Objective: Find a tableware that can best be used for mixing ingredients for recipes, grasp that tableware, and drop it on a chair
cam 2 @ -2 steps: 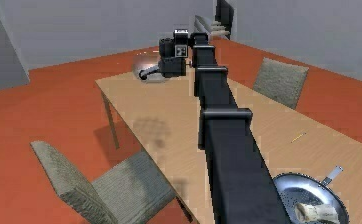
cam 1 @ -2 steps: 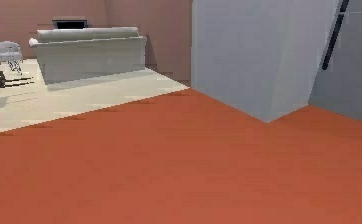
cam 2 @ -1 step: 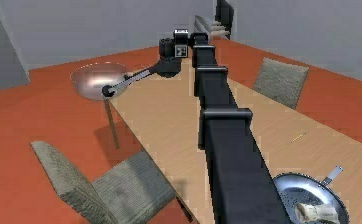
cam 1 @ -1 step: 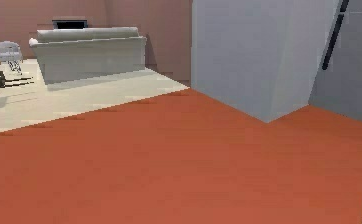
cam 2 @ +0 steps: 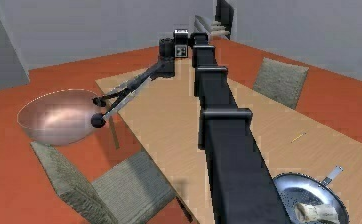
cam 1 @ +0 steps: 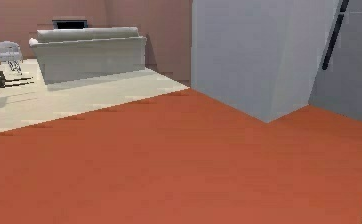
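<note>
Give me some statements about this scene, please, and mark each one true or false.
1. The gripper holds a bowl. True.
2. The bowl is blue. False: it is coppery pink.
3. A chair stands at the table. True.
4. The sofa is black. False: it is pale grey.

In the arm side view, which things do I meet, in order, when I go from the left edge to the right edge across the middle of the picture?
bowl → gripper → arm → grey chair
</note>
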Motion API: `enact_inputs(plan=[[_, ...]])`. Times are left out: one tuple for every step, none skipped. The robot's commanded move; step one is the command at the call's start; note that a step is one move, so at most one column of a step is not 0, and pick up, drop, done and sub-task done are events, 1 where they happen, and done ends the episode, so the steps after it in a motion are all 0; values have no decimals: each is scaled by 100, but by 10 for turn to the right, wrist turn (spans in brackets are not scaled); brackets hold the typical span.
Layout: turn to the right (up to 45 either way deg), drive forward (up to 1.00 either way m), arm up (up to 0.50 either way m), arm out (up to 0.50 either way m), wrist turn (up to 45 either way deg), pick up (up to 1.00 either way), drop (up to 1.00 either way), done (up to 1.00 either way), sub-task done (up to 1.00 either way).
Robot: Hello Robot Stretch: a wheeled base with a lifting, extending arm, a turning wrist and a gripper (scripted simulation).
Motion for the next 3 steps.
enact_inputs(plan=[[0, 0, 0, 0, -210, 0, 0, 0, 0], [0, 0, 0, -42, 0, 0, 0, 0, 0], [-450, 0, 0, 0, 0, 0, 0, 0, 0]])
